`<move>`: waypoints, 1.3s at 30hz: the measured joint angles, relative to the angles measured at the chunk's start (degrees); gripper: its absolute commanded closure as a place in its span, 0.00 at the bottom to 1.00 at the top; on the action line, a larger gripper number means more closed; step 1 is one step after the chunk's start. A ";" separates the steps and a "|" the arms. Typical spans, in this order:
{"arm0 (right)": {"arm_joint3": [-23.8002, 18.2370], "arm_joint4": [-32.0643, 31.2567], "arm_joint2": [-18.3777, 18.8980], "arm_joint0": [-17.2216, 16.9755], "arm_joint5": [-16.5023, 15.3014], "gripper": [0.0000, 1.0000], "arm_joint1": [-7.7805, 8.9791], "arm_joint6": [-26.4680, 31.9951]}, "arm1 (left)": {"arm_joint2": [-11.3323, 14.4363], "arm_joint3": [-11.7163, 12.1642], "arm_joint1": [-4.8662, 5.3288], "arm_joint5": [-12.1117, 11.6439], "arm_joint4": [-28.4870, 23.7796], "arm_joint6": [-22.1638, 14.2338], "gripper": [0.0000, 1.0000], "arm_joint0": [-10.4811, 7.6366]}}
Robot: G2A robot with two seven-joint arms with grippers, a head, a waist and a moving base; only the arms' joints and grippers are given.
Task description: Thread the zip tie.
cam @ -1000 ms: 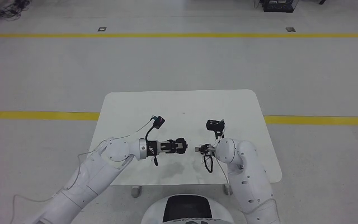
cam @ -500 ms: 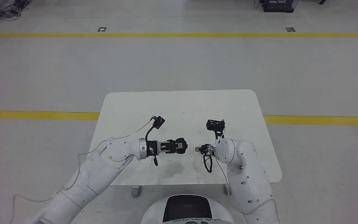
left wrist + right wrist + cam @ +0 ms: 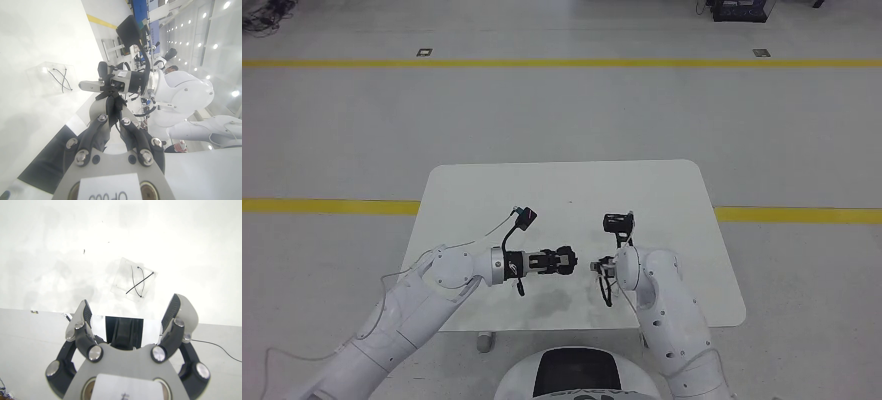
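My left gripper point(image 3: 570, 260) point(image 3: 113, 102) hangs over the front middle of the white table point(image 3: 662, 200). Its dark fingers are pressed together on a thin black piece point(image 3: 100, 96), apparently a zip tie, that pokes out past the tips. My right gripper point(image 3: 595, 266) point(image 3: 128, 308) points mostly down beside it, a small gap away. It is open with nothing between its pads. One of its grey fingers point(image 3: 88, 87) shows side-on in the left wrist view. Three more black zip ties point(image 3: 140, 280) point(image 3: 63, 81) lie crossed in a clear tray point(image 3: 121, 275) point(image 3: 43, 75) on the table below.
The clear tray sits close to the table's front edge point(image 3: 47, 309). A few tiny dark specks point(image 3: 84, 251) lie on the white top farther in. Grey floor with yellow lines point(image 3: 342, 206) surrounds the table.
The right arm's forearm and wrist camera have swung slightly to the left while its gripper stayed close to the left one. The left arm has not moved.
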 measured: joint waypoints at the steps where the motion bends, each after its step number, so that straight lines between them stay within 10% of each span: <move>1: 0.68 0.00 0.05 0.28 0.00 0.00 -0.06 -0.01 | 0.00 0.00 0.00 0.00 0.00 0.00 1.00 0.00; 39: 4.81 -0.01 0.26 0.65 0.00 0.00 0.09 -4.83 | 0.00 0.00 0.00 0.00 0.00 0.00 1.00 0.00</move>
